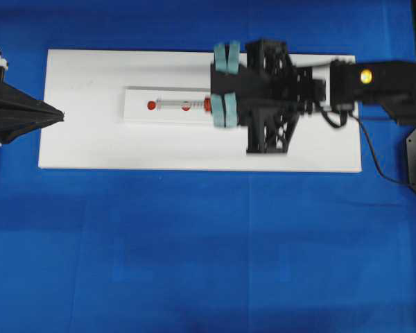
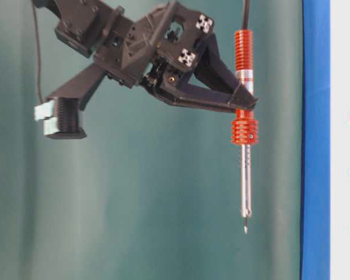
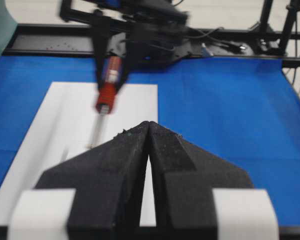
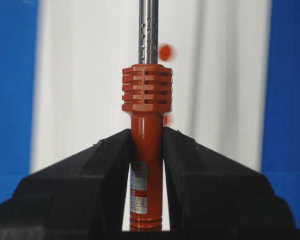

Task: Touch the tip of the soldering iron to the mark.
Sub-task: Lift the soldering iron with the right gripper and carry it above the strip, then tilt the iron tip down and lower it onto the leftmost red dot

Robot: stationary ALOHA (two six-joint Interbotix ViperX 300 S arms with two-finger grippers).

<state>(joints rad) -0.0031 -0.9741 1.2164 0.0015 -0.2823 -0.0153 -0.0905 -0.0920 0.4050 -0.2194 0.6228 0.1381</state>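
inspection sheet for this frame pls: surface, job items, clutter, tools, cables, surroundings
Surface: blue table cover with a white board on it; a smaller white strip lies on the board.
Job's things: soldering iron held off the surface, tip pointing left, parallel to the board, not touching; red marks on the strip.
Clutter: nothing seen.
Grippers: right tool shut on the iron's orange handle; left tool shut, empty, parked at the board's left end.
Cables: black cord trailing off the board's right edge.
Surroundings: black frame rails behind the table; teal backdrop.
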